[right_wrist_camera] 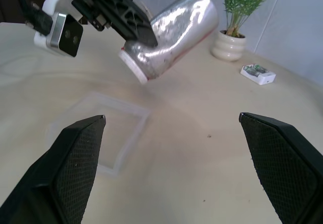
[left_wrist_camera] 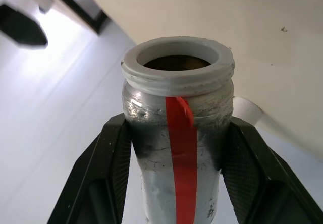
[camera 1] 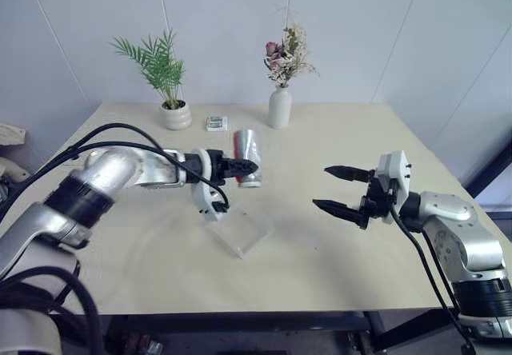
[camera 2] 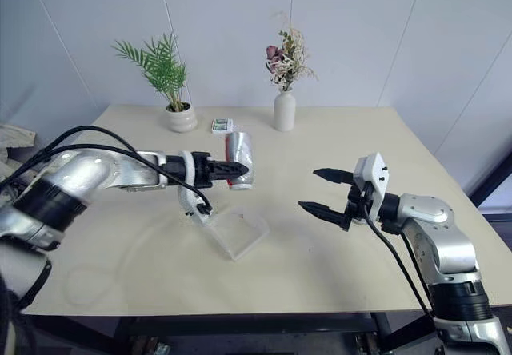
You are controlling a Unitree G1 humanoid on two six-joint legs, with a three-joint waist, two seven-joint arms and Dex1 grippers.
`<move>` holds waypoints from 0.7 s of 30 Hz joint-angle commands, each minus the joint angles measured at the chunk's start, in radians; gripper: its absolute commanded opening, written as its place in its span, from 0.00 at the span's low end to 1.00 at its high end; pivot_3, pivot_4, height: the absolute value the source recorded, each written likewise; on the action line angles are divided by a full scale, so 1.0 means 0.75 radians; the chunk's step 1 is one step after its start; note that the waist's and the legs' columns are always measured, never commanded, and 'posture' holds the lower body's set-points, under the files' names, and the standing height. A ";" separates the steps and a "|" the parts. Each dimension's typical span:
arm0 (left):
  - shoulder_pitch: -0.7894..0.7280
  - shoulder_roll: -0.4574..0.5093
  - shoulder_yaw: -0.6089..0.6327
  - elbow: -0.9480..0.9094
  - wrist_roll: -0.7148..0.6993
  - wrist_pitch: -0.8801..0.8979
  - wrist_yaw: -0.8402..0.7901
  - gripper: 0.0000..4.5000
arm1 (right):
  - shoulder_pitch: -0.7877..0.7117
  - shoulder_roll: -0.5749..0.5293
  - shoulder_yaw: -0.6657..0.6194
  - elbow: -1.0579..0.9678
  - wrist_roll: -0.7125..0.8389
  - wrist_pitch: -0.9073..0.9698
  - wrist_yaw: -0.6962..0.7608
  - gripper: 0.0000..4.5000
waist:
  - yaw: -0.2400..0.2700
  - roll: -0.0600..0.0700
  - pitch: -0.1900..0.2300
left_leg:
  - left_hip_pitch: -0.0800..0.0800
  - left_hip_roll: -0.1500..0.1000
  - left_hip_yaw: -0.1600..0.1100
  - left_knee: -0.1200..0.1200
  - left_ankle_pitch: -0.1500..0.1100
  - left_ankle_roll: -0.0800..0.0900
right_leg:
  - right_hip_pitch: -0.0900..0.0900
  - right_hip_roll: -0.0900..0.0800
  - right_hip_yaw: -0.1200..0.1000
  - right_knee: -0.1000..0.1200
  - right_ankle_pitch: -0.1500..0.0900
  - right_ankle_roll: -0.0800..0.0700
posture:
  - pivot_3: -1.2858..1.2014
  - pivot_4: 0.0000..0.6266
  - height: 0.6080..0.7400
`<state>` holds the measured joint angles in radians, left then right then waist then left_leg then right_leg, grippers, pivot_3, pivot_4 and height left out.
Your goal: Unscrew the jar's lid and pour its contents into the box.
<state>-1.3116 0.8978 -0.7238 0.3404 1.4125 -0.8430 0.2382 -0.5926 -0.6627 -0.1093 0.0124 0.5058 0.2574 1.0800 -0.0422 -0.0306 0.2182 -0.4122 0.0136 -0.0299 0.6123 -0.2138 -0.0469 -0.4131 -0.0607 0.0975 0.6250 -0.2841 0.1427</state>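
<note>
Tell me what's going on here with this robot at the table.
The left gripper holds the jar, lid already off, tipped mouth-down over the clear box on the table. The right gripper hangs open and empty to the side. Something dark shows inside the jar's mouth, so pouring looks unfinished.

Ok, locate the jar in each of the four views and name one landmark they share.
Left eye view: jar centre, clamped in the left gripper.
Right eye view: centre-left, near the box.
Left wrist view: mouth open, facing the camera.
Right wrist view: tilted, mouth down.
Shared landmark: the left gripper's black fingers.
</note>
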 commanded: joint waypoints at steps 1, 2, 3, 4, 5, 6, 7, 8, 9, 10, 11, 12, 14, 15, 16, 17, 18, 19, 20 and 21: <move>-0.040 -0.022 -0.015 0.019 0.052 -0.024 -0.004 0.52 | -0.025 0.025 -0.013 0.006 -0.003 -0.052 -0.002 0.99 | -0.002 0.000 0.000 | 0.000 0.000 0.000 0.000 -0.001 0.000 | 0.000 0.000 0.000 0.001 -0.001 0.000 | 0.52 0.24 1.00; -0.030 -0.033 -0.002 0.005 0.027 -0.024 -0.049 0.52 | -0.016 0.036 -0.012 0.003 -0.005 -0.060 -0.009 0.99 | -0.003 0.000 0.000 | 0.000 0.000 0.000 0.000 -0.001 0.000 | -0.001 0.000 0.000 0.001 -0.002 0.000 | 0.52 0.24 1.00; -0.015 -0.038 0.011 -0.042 0.011 -0.029 -0.039 0.52 | -0.005 0.047 -0.012 -0.003 -0.007 -0.066 -0.016 0.99 | -0.003 0.000 0.000 | -0.001 0.001 0.000 0.000 -0.001 0.000 | -0.002 0.000 0.000 0.001 -0.002 0.000 | 0.52 0.24 1.00; -0.002 -0.039 0.022 -0.056 -0.011 -0.022 -0.103 0.52 | 0.002 0.057 -0.013 -0.004 -0.010 -0.072 -0.022 0.99 | -0.003 0.000 0.000 | -0.001 0.001 0.001 0.000 -0.001 0.000 | -0.002 0.000 0.000 0.002 -0.002 0.000 | 0.52 0.24 1.00; 0.013 -0.036 0.036 -0.083 -0.033 -0.031 -0.111 0.52 | 0.005 0.063 -0.015 -0.004 -0.013 -0.075 -0.024 0.99 | -0.002 0.000 0.000 | -0.002 0.001 0.001 0.000 -0.001 0.000 | -0.002 0.000 0.000 0.002 -0.002 0.000 | 0.52 0.24 1.00; 0.031 -0.030 0.054 -0.115 -0.043 -0.020 -0.122 0.52 | 0.004 0.067 -0.017 -0.003 -0.014 -0.077 -0.026 0.99 | -0.001 0.000 0.000 | -0.002 0.001 0.001 0.000 -0.001 0.000 | -0.002 0.000 0.000 0.002 -0.002 0.000 | 0.52 0.24 1.00; 0.043 -0.020 0.055 -0.116 -0.052 -0.018 -0.198 0.52 | 0.001 0.070 -0.019 0.003 -0.016 -0.079 -0.024 0.99 | 0.000 0.000 0.000 | -0.002 0.000 0.001 0.000 -0.001 0.000 | -0.002 0.000 0.001 0.002 -0.002 0.000 | 0.52 0.24 1.00; 0.070 -0.016 0.077 -0.143 -0.093 -0.026 -0.211 0.52 | -0.003 0.070 -0.019 0.008 -0.018 -0.081 -0.022 0.99 | 0.001 0.000 0.000 | -0.002 0.000 0.001 0.001 -0.001 0.000 | -0.002 0.000 0.001 0.002 -0.002 0.000 | 0.52 0.24 1.00; 0.090 -0.014 0.093 -0.160 -0.124 -0.031 -0.229 0.52 | -0.005 0.069 -0.019 0.011 -0.018 -0.082 -0.020 0.99 | 0.001 0.000 0.000 | -0.002 0.000 0.001 0.002 -0.001 0.000 | -0.002 0.000 0.001 0.002 -0.002 0.000 | 0.52 0.24 1.00; 0.104 -0.006 0.100 -0.181 -0.126 -0.034 -0.253 0.52 | -0.009 0.068 -0.020 0.016 -0.018 -0.083 -0.019 0.99 | 0.001 0.000 0.000 | -0.001 0.000 0.002 0.002 -0.001 0.001 | -0.002 0.000 0.001 0.003 -0.002 0.000 | 0.52 0.24 1.00; 0.123 -0.003 0.117 -0.181 -0.153 -0.029 -0.280 0.52 | -0.014 0.067 -0.021 0.021 -0.020 -0.084 -0.017 0.99 | 0.002 0.000 0.000 | -0.001 0.000 0.002 0.002 -0.001 0.000 | -0.002 0.000 0.001 0.004 -0.002 0.000 | 0.52 0.24 1.00; 0.135 -0.001 0.130 -0.178 -0.169 -0.025 -0.309 0.52 | -0.018 0.066 -0.021 0.024 -0.021 -0.085 -0.017 0.99 | 0.003 0.000 0.000 | 0.000 0.000 0.002 0.003 -0.001 0.001 | -0.002 0.000 0.001 0.005 -0.002 0.000 | 0.52 0.24 1.00; 0.162 0.001 0.175 -0.123 -0.233 0.002 -0.356 0.52 | -0.028 0.062 -0.020 0.034 -0.021 -0.084 -0.007 0.99 | 0.002 0.000 0.000 | 0.001 0.000 0.002 0.004 -0.001 0.000 | -0.001 0.000 0.002 0.007 -0.002 0.000 | 0.52 0.24 1.00; 0.173 0.001 0.196 -0.099 -0.269 0.012 -0.381 0.52 | -0.029 0.059 -0.020 0.035 -0.021 -0.084 -0.001 0.99 | 0.000 0.000 0.000 | 0.001 0.000 0.002 0.004 -0.001 0.000 | -0.001 0.000 0.002 0.007 -0.001 0.000 | 0.52 0.24 1.00; 0.198 -0.007 0.240 -0.044 -0.382 0.037 -0.454 0.52 | -0.033 0.057 -0.020 0.038 -0.019 -0.080 0.002 0.99 | -0.001 0.000 0.000 | 0.002 0.000 0.002 0.004 -0.001 0.001 | -0.001 0.000 0.002 0.008 -0.001 0.000 | 0.52 0.24 1.00; 0.228 -0.022 0.293 0.014 -0.531 0.084 -0.553 0.52 | -0.038 0.055 -0.019 0.041 -0.019 -0.077 0.007 0.99 | -0.003 0.000 0.000 | 0.002 0.000 0.002 0.005 -0.001 0.001 | -0.001 0.000 0.002 0.008 -0.001 0.000 | 0.52 0.24 1.00; 0.249 -0.028 0.333 0.053 -0.647 0.106 -0.620 0.52 | -0.042 0.054 -0.019 0.042 -0.017 -0.072 0.011 0.99 | -0.007 0.000 0.000 | 0.003 0.000 0.002 0.005 -0.001 0.001 | -0.001 0.000 0.003 0.009 -0.001 0.000 | 0.52 0.24 1.00; 0.274 -0.044 0.382 0.079 -0.771 0.151 -0.692 0.52 | -0.046 0.053 -0.018 0.045 -0.016 -0.069 0.016 0.99 | -0.011 0.000 0.000 | 0.004 0.000 0.003 0.005 -0.001 0.001 | 0.000 0.000 0.003 0.010 -0.002 0.000 | 0.52 0.24 1.00; 0.308 -0.072 0.432 0.084 -0.925 0.225 -0.798 0.52 | -0.048 0.052 -0.018 0.043 -0.012 -0.065 0.021 0.99 | -0.013 0.000 0.000 | 0.004 0.001 0.003 0.005 -0.001 0.001 | -0.001 0.000 0.003 0.011 -0.002 0.000 | 0.52 0.24 1.00; 0.340 -0.101 0.482 0.079 -1.071 0.303 -0.895 0.52 | -0.054 0.054 -0.016 0.043 -0.009 -0.061 0.025 0.99 | -0.013 0.000 0.000 | 0.004 0.000 0.003 0.005 -0.001 0.001 | 0.000 0.000 0.003 0.012 -0.002 0.000 | 0.52 0.24 1.00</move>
<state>-1.0587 0.8415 -0.4298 0.4118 0.7879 -0.6915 -0.3395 -0.6097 -0.6115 -0.1075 0.0565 0.4835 0.2179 1.0890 -0.0521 -0.0304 0.2181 -0.4088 0.0140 -0.0277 0.6162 -0.2145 -0.0464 -0.4132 -0.0606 0.0997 0.6344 -0.2856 0.1423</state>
